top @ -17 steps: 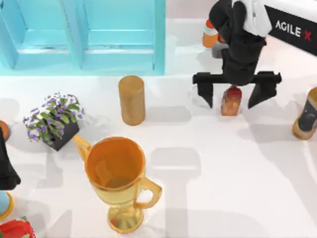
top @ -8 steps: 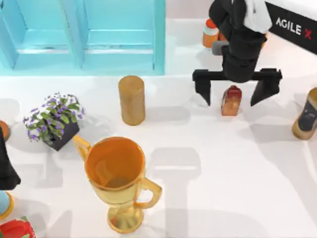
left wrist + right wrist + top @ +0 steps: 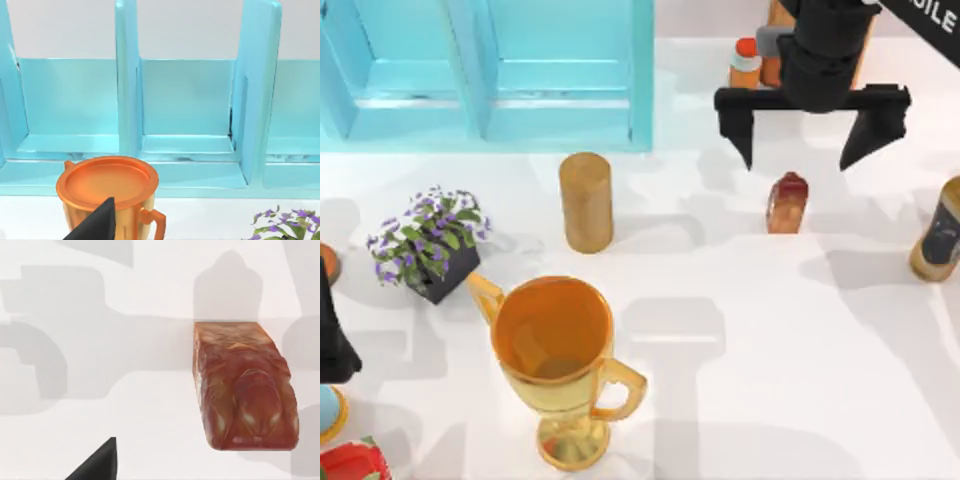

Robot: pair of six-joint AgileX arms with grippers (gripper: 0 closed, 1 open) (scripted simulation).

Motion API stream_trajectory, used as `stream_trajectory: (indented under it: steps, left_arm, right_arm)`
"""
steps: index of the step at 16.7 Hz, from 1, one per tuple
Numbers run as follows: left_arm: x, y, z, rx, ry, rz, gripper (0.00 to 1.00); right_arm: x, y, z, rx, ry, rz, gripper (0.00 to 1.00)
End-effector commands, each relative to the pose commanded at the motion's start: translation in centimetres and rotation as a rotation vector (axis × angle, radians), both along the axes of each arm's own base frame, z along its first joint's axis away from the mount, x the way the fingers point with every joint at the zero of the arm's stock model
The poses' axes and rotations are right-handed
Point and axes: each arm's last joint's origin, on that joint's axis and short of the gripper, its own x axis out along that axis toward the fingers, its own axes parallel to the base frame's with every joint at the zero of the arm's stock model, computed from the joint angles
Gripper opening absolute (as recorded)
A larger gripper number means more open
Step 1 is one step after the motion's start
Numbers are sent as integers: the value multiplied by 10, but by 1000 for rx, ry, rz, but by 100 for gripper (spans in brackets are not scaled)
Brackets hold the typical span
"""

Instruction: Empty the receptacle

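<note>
Up near the far edge of the table, the right gripper hangs with its two black fingers spread wide and nothing between them. Just toward the near side of it, the small reddish-brown block (it looks like a glazed loaf or a cut of meat, hard to say which) stands alone on the white table, apart from the fingers. From the right wrist camera the block shows as an oblong, its long side running away from the dark fingertip at the picture's edge.

Which receptacle is meant I can only guess, though the golden trophy cup is the obvious open vessel. It stands toward the near left of the table, well apart from the right gripper and far closer to the left arm, which sits parked at the left edge. The cup's bowl looks bare from above, so I would judge the emptying done or nearly so.

Around it stand a tan cylinder, a potted purple flower, a turquoise shelf unit and a can.
</note>
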Motion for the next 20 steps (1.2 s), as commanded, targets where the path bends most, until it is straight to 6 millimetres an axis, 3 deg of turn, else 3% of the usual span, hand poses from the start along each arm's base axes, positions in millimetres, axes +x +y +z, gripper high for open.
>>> stream_trajectory:
  steps: [6, 9, 11, 14, 17, 20]
  left_arm:
    - [0, 0, 0, 0, 0, 0, 100]
    - [0, 0, 0, 0, 0, 0, 100]
    - [0, 0, 0, 0, 0, 0, 100]
    - [0, 0, 0, 0, 0, 0, 100]
    - [0, 0, 0, 0, 0, 0, 100]
    - [0, 0, 0, 0, 0, 0, 100]
  right_arm:
    - [-1, -1, 5, 0, -2, 2, 100]
    - [5, -32, 18, 16, -29, -4, 100]
    - [10, -77, 30, 24, -50, -14, 100]
    - [4, -173, 45, 21, -62, -16, 100]
    - [-27, -271, 53, 12, -48, -4, 100]
    - [-67, -333, 56, 7, -21, 2, 100]
